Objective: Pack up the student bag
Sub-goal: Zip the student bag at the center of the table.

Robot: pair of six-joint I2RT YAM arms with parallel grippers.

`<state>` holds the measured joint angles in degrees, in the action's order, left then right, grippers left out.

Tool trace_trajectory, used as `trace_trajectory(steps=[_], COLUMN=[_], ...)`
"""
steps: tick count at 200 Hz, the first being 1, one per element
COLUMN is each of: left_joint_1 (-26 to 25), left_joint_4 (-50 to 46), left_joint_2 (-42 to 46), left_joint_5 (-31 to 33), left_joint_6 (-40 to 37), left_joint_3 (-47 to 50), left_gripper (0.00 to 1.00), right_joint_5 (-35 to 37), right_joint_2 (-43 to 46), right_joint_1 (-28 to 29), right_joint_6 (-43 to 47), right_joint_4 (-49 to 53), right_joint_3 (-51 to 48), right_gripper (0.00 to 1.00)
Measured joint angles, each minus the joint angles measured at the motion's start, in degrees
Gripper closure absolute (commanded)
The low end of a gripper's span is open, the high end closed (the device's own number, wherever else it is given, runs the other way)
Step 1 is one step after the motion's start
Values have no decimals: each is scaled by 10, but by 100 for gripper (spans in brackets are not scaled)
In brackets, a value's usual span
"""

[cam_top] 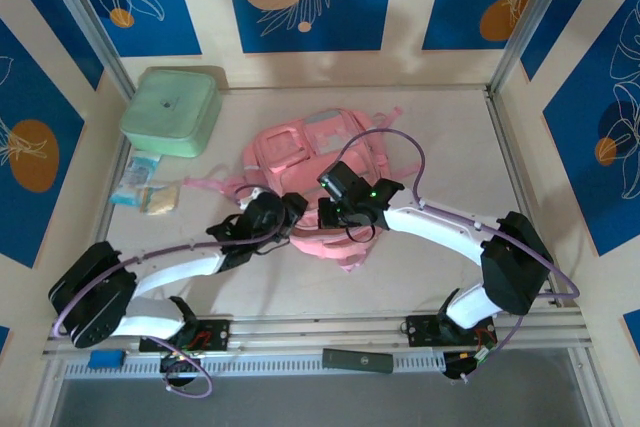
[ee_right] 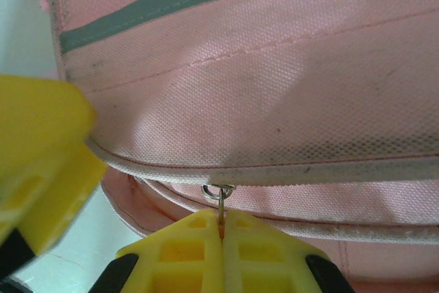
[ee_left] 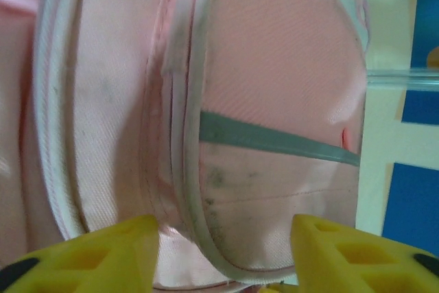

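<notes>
The student bag (cam_top: 320, 142) lies flat mid-table, a pink fabric backpack with pale piping and a grey stripe (ee_left: 274, 138). My right gripper (ee_right: 222, 216) is at the bag's near end, shut on a thin metal zipper pull (ee_right: 221, 197) that hangs from a ring under the piped seam. Just left of it, my left gripper (ee_left: 223, 223) stands open, its yellow fingers (ee_left: 110, 252) on either side of the rounded, piped pocket edge (ee_left: 199, 238) without pinching it. From above, both grippers meet at the bag's front edge, the left gripper (cam_top: 296, 207) beside the right gripper (cam_top: 332, 213).
A mint-green square box (cam_top: 172, 110) sits at the back left. Small pale blue and yellowish packets (cam_top: 145, 192) lie left of the bag. A pink strap (cam_top: 215, 184) trails toward them. A dark flat bar (cam_top: 358, 360) rests on the near rail.
</notes>
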<state>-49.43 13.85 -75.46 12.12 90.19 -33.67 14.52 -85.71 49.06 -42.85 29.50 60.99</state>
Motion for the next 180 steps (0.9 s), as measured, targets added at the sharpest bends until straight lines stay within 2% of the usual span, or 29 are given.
trace_trajectory(steps=[25, 43, 70, 124, 180], left_joint_1=[-10, -11, -12, 7, 142], left_joint_4=[20, -12, -27, -62, -115], left_joint_2=[-40, -55, -55, -19, 44], left_joint_5=[17, 26, 47, 29, -90], left_joint_6=[22, 18, 10, -32, -151], left_joint_3=[-14, -40, -60, -57, -27], left_gripper=[68, 84, 100, 100, 100], right_joint_5=[0, 1, 10, 21, 25], right_joint_2=[0, 0, 0, 16, 38], right_joint_1=[0, 0, -3, -16, -90], right_joint_6=[1, 4, 9, 26, 66], right_joint_4=[-1, -1, 3, 20, 54], right_joint_3=[0, 0, 0, 0, 0], right_gripper=[100, 100, 100, 100, 100])
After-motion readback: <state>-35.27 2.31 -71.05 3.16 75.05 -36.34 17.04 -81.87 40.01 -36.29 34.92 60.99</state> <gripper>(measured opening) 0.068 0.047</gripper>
